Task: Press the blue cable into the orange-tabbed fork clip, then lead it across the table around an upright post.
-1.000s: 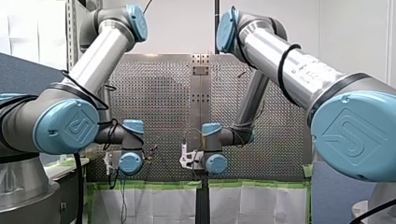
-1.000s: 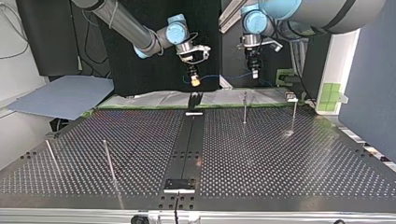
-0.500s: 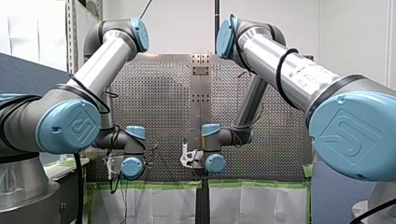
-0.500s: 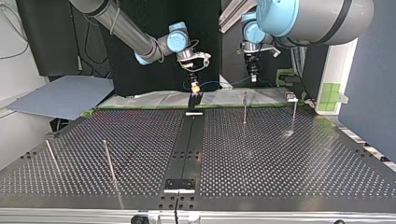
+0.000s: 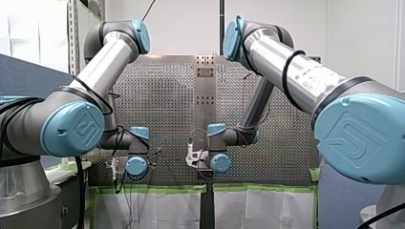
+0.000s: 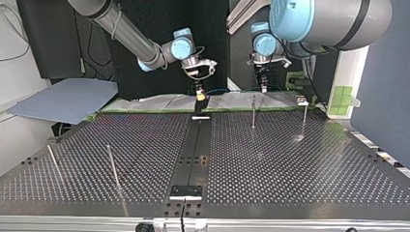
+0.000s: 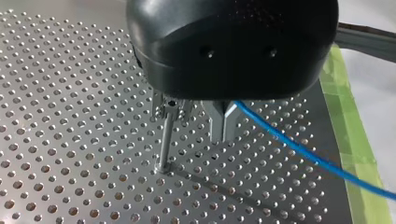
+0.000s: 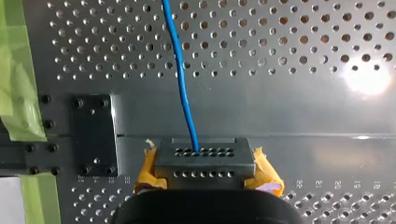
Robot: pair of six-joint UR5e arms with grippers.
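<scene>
The thin blue cable hangs between my two grippers above the table's far edge. My left gripper has its metal fingers shut on the cable, which trails away to one side. A thin upright post stands right beside those fingers. My right gripper, with yellow pads, is shut on the cable where it runs in from ahead. In the top view my right gripper hovers just over a small dark fixture on the centre strip. I cannot make out an orange tab there.
Upright posts stand on the perforated table: two at the top view's right and two at its left. A black screwed plate lies beside my right gripper. Green tape edges the table.
Both grippers have come down toward the table's far edge with the cable. My right gripper now sits just above the dark fixture, and my left one is close to a post.
</scene>
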